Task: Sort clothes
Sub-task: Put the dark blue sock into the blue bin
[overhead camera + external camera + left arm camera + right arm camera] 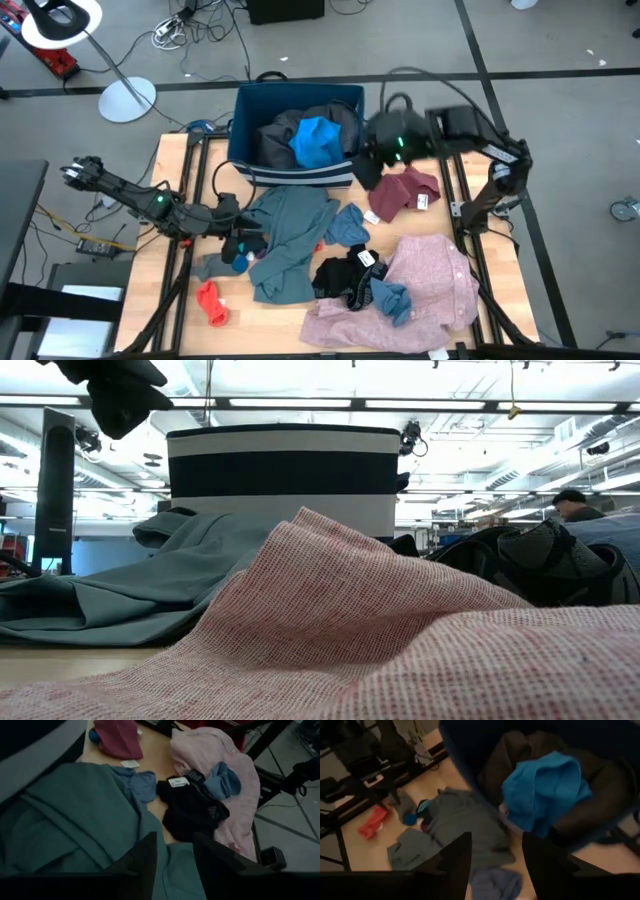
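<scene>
Hovering at centre-top, the right gripper gapes empty over the bin. Left gripper, centre-left, open and empty above the teal-grey garment.

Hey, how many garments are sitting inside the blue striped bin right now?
2 visible: a bright blue piece on top, and a dark grey garment under and around it in the bin. More may be buried underneath.
</scene>
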### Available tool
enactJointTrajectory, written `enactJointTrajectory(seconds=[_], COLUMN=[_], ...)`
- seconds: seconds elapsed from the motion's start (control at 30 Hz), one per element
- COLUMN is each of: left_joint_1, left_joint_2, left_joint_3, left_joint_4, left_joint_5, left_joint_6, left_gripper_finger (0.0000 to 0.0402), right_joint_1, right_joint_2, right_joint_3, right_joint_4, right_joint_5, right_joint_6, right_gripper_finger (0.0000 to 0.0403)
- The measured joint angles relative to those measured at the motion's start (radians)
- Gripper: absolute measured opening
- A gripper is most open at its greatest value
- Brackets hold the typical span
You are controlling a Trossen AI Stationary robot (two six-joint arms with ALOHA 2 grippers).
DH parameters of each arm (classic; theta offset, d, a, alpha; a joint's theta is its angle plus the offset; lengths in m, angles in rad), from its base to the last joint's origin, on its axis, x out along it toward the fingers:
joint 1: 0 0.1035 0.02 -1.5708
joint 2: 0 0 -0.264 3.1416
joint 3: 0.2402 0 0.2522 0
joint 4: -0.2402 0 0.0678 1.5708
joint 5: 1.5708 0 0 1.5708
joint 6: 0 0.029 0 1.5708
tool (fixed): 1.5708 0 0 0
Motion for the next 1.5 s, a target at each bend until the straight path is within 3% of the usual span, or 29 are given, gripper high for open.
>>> enactJointTrajectory(seconds=[0.27, 0.53, 0.77, 0.87, 1.1, 1.3, 1.5], left_joint_1=[-0.029, -0.042, -0.042, -0.042, -0.042, -0.042, -0.042], left_joint_2=[0.0, 0.0, 0.0, 0.001, 0.08, 0.142, 0.174], left_joint_3=[0.0, 0.003, 0.091, 0.097, 0.096, 0.095, 0.095], left_joint_4=[0.0, -0.084, -0.378, -0.428, -0.441, -0.412, -0.416], left_joint_5=[0.036, 0.041, 0.008, 0.009, 0.027, 0.037, 0.064], left_joint_6=[-0.051, -0.135, -0.239, -0.297, -0.345, -0.361, -0.362], left_gripper_finger=[0.0109, 0.0108, 0.0108, 0.0108, 0.0108, 0.0108, 0.0108], right_joint_1=[0.354, 0.532, 0.599, 0.615, 0.63, 0.619, 0.59], right_joint_2=[0.016, 0.018, 0.018, 0.018, -0.081, -0.251, -0.365], right_joint_3=[-0.054, -0.326, -0.532, -0.606, -0.88, -1.139, -1.283], right_joint_4=[-0.143, -0.126, -0.046, -0.005, 0.213, 0.509, 0.586], right_joint_5=[0.259, 0.277, 0.276, 0.279, 0.272, 0.203, 0.142], right_joint_6=[0.307, 0.615, 0.766, 0.8, 0.838, 0.718, 0.668], right_gripper_finger=[0.0172, 0.0169, 0.0169, 0.0169, 0.0167, 0.0155, 0.0152])
